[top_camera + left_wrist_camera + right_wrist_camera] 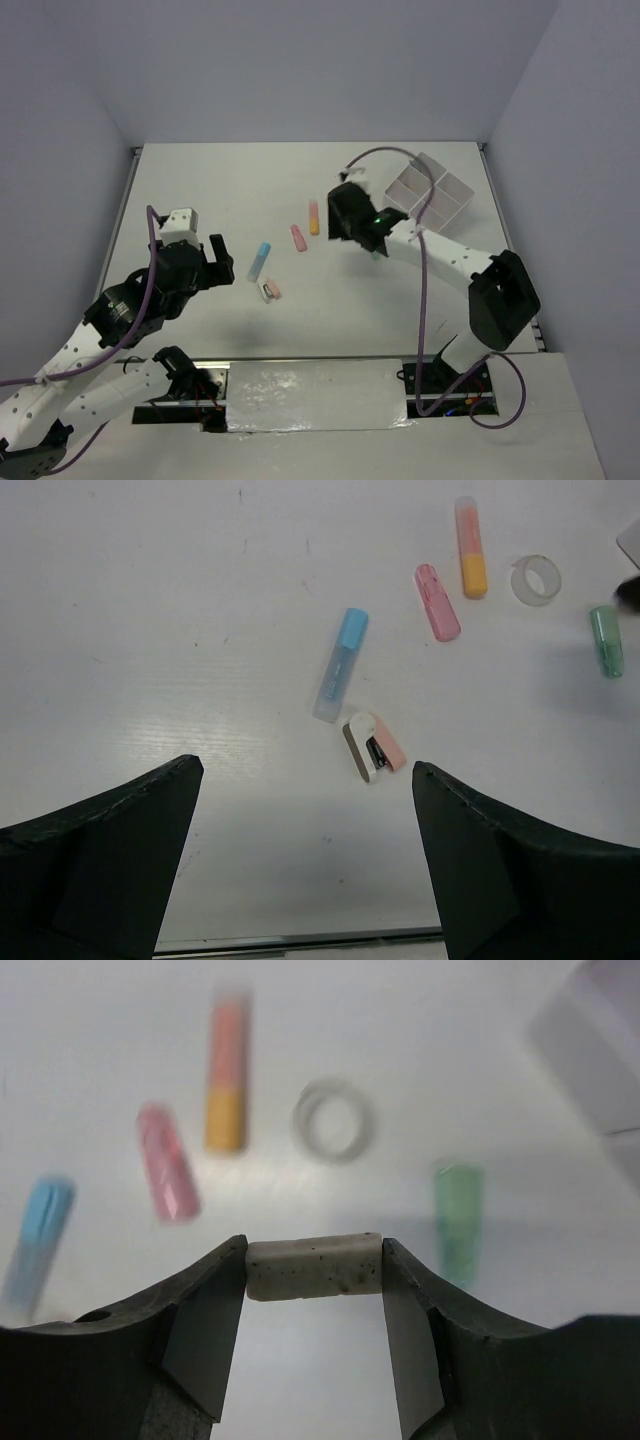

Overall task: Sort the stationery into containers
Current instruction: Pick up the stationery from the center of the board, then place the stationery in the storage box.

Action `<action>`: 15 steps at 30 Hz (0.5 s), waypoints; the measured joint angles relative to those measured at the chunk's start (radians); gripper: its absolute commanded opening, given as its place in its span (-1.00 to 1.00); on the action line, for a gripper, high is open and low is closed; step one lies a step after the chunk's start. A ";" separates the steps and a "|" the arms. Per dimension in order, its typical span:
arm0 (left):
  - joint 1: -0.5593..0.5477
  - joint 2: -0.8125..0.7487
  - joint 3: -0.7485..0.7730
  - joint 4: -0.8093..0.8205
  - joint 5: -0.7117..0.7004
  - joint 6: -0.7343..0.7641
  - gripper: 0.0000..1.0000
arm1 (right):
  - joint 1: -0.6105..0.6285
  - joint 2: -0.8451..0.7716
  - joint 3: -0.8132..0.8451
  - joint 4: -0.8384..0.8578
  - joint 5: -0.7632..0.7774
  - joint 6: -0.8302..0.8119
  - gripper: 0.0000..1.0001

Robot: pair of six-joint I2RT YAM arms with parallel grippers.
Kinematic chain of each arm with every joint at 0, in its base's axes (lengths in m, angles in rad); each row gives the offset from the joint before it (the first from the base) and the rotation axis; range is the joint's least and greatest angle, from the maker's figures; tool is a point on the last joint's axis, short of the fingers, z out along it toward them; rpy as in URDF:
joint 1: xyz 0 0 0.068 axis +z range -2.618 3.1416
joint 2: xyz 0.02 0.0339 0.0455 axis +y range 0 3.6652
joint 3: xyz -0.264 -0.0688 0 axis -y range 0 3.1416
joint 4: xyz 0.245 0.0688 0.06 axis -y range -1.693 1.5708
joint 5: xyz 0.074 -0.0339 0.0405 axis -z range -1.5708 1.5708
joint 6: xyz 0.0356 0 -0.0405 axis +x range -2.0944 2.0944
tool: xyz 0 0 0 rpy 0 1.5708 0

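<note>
The left gripper [305, 770] hangs with jaws wide apart to the left of the small pink stapler [373, 747]. At centre, the right gripper [352, 215] clamps a speckled beige eraser [314, 1267] end to end, clear of the table; the white tray [447, 214], its likely destination, sits just to its right.
</note>
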 measured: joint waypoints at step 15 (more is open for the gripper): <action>0.000 -0.022 -0.005 0.011 0.021 0.005 0.99 | -0.458 0.204 0.463 -0.067 0.230 0.336 -0.16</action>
